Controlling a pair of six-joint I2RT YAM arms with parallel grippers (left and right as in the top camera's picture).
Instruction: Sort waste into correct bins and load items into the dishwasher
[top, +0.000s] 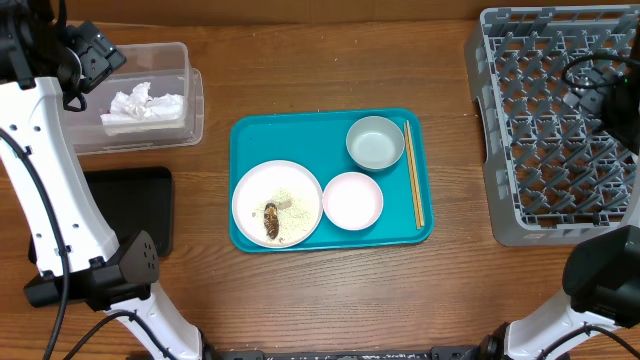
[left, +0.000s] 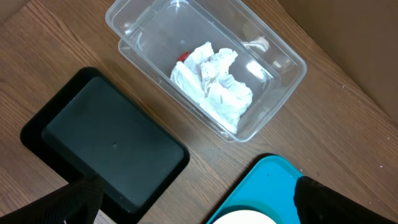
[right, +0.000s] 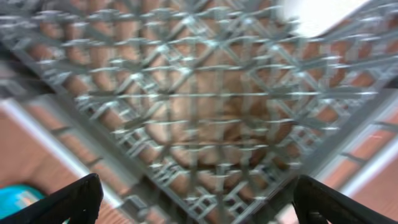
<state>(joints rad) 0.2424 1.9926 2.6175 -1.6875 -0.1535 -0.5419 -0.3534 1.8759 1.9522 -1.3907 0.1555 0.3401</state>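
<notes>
Left end effector (top: 95, 55) hangs at the far-left end of a clear rectangular plastic tub (top: 195, 100) in the overhead view, crumpled white paper tissues (top: 145, 105) inside; the right end effector (top: 600, 85) sits above the square grey plastic dish rack (top: 540, 120). On the wooden desk (top: 300, 60) a teal serving tray (top: 250, 140) carries a large white round plate (top: 250, 195) with a brown food scrap (top: 271, 222) and white crumbs (top: 285, 198), a smaller pinkish-white plate (top: 353, 200), a grey-green bowl (top: 375, 143) and wooden chopsticks (top: 413, 175). A shallow black rectangular tray (top: 130, 205) lies just beside the tub.

Left wrist view: fingers (left: 78, 202) spread wide, gripping nothing, above tub, tissues and a small red wrapper (left: 183, 57).

Right wrist view: fingers (right: 74, 199) spread wide and empty over the blurred rack.
</notes>
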